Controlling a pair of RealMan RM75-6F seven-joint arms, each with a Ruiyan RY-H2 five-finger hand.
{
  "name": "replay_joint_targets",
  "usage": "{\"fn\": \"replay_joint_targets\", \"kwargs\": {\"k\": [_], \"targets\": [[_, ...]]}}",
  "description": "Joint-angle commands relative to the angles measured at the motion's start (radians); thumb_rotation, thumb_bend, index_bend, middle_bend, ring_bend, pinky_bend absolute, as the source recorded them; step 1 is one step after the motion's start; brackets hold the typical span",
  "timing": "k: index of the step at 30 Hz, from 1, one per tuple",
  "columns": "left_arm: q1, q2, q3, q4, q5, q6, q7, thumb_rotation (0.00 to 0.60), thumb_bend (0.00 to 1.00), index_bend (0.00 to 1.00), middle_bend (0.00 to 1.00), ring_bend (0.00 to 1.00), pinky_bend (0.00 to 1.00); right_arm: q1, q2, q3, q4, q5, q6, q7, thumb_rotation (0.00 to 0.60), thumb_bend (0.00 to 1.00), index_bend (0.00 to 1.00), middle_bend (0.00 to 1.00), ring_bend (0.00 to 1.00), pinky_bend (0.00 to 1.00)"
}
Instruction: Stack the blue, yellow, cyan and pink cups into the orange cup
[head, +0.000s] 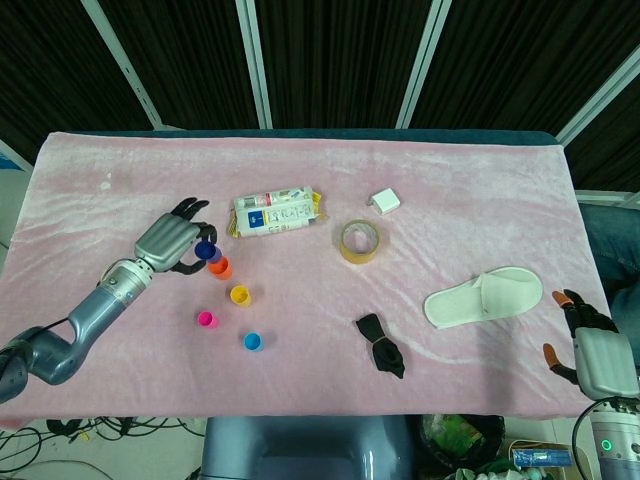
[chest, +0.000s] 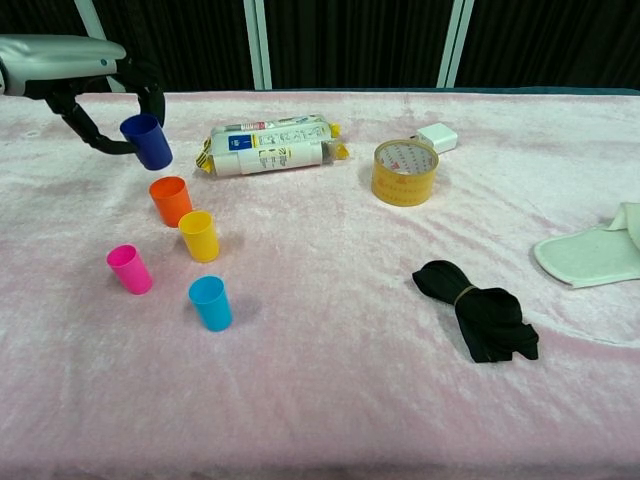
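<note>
My left hand (head: 170, 242) (chest: 85, 75) holds the blue cup (head: 206, 251) (chest: 147, 141) in the air, just above and left of the orange cup (head: 221, 268) (chest: 171, 200). The orange cup stands upright on the pink cloth. Close beside it stands the yellow cup (head: 239, 295) (chest: 200, 236). The pink cup (head: 206, 319) (chest: 130, 269) and the cyan cup (head: 253, 341) (chest: 211, 303) stand nearer the front edge. My right hand (head: 592, 350) hangs off the table's right front corner with nothing in it, fingers apart.
A pack of tubes (head: 276, 211) (chest: 268, 146) lies behind the cups. A tape roll (head: 359, 241) (chest: 405, 171), a white box (head: 384, 201) (chest: 435, 137), a black strap bundle (head: 381, 346) (chest: 484, 312) and a white slipper (head: 484, 296) (chest: 592, 250) lie to the right.
</note>
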Motion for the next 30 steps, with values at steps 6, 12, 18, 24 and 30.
{"fn": "replay_joint_targets", "kwargs": {"k": [6, 12, 18, 24, 30], "targets": [[-0.002, -0.045, 0.018, 0.059, 0.017, -0.027, -0.021, 0.6, 0.37, 0.44, 0.45, 0.0, 0.01, 0.001, 0.0, -0.001, 0.001, 0.0, -0.003, 0.001, 0.6, 0.3, 0.17, 0.1, 0.18, 0.24], [-0.006, -0.095, 0.023, 0.122, 0.02, -0.044, -0.03, 0.6, 0.37, 0.42, 0.42, 0.0, 0.01, 0.002, 0.0, -0.001, 0.001, -0.001, -0.005, 0.0, 0.6, 0.3, 0.17, 0.1, 0.18, 0.24], [-0.021, -0.134, 0.037, 0.175, 0.019, -0.099, -0.025, 0.6, 0.31, 0.3, 0.31, 0.0, 0.0, 0.003, 0.0, 0.0, 0.002, 0.001, -0.006, 0.003, 0.6, 0.3, 0.17, 0.1, 0.18, 0.24], [-0.015, -0.1, 0.04, 0.127, 0.015, -0.104, -0.013, 0.6, 0.22, 0.15, 0.18, 0.0, 0.0, 0.003, 0.0, 0.0, 0.003, 0.001, -0.007, 0.004, 0.6, 0.3, 0.17, 0.1, 0.18, 0.24], [0.037, -0.007, 0.034, 0.005, 0.047, 0.032, 0.014, 0.6, 0.22, 0.15, 0.18, 0.0, 0.0, 0.003, 0.0, -0.001, 0.001, 0.0, -0.007, 0.003, 0.6, 0.3, 0.17, 0.1, 0.18, 0.24]]}}
